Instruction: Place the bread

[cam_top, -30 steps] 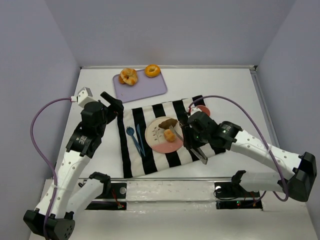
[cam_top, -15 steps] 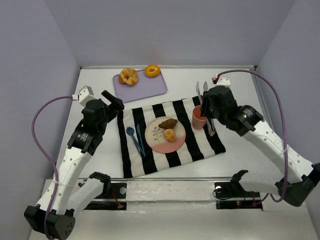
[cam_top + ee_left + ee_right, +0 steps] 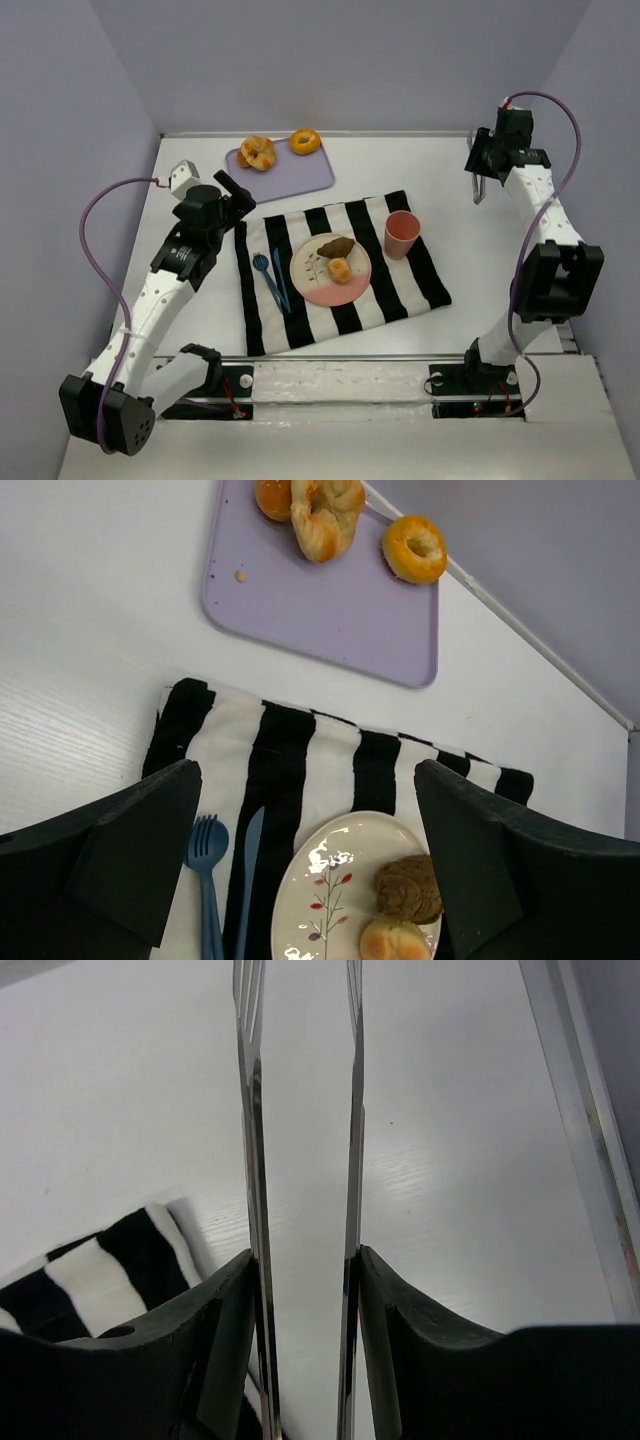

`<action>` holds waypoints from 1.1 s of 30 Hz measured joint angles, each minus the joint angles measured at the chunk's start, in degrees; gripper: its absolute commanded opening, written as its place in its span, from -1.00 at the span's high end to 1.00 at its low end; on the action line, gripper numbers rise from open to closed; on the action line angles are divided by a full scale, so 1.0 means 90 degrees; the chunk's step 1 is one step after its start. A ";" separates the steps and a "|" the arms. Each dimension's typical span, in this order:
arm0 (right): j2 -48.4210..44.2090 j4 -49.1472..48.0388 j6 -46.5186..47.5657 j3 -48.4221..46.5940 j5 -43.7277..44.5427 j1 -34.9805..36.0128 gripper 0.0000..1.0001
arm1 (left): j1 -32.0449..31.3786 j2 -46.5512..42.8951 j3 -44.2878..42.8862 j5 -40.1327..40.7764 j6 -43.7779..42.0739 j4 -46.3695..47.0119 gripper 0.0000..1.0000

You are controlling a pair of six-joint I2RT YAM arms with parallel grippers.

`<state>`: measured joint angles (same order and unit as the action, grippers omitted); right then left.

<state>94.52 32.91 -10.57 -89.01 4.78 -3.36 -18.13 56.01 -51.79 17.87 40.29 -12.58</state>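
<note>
Since the table (image 3: 470, 240) carries a striped cloth (image 3: 300, 320) mid-way, we work there. Purple board (image 3: 295, 175) near the far edge holds pastries (image 3: 257, 152); plate (image 3: 310, 272) sits on the cloth. Right tool (image 3: 303, 1280), far right, pinches tongs (image 3: 252, 1160), blades apart, nothing between. Left tool (image 3: 310, 855) spread, empty. Cup (image 3: 402, 234) stands beside the plate. Bread roll (image 3: 340, 270) lies on the plate: placing looks done. We'd keep tongs high, clear of the cup.
</note>
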 measured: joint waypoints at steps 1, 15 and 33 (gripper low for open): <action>0.0272 -0.0068 0.0087 -0.0085 -0.0114 -0.0070 0.01 | 0.0000 0.0044 0.0000 0.0022 -0.0010 0.0044 -0.98; 0.2990 -0.0267 0.0243 -0.0733 -0.0743 -0.0512 -1.00 | 0.0029 0.0561 0.0000 0.0257 -0.0277 0.0372 -0.98; -0.2747 -0.0617 -0.0828 0.2183 0.0313 -0.0508 -1.00 | 0.0036 -0.0481 -0.0389 0.0741 0.0165 -0.0811 -0.98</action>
<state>69.80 27.35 -18.02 -69.36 7.60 -7.92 -17.80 51.68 -55.29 24.53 41.78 -19.88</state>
